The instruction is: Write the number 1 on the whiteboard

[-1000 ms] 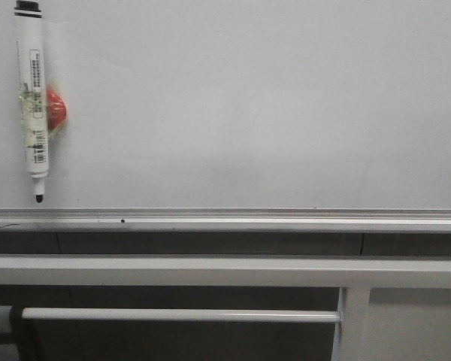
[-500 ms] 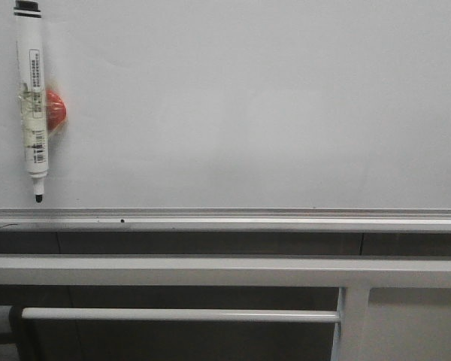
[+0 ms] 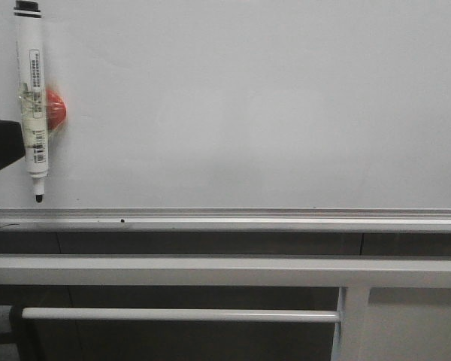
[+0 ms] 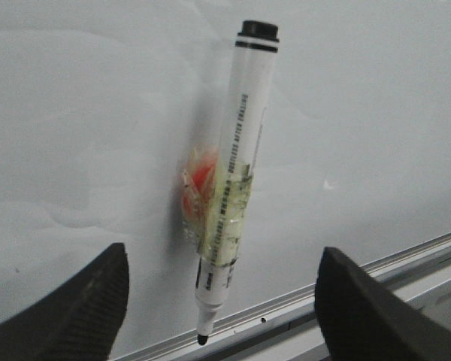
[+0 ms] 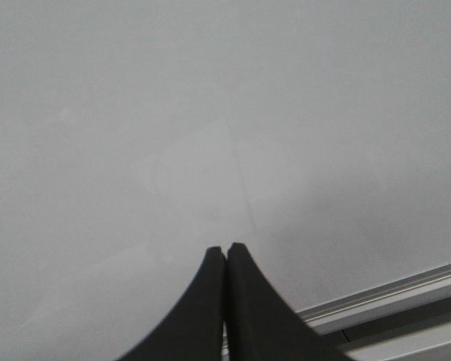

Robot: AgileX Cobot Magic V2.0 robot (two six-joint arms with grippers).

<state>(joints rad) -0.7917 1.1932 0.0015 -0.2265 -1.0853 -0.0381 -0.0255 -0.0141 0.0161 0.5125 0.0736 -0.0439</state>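
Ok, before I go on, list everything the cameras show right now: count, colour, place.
whiteboard: one, white, fills the front view; no stroke on it yet
marker: one, white with black cap and tip, taped tip-down at the board's left
magnet: one, red, behind the marker
bottom rail: one, silver, under the board
frame bars: grey, below the rail
left gripper: black, open, either side of the marker, not touching
right gripper: black, closed, facing bare board

Marker [image 3: 32, 98] hangs on the whiteboard's [image 3: 270, 105] left side; left claw [image 4: 222, 301] before it
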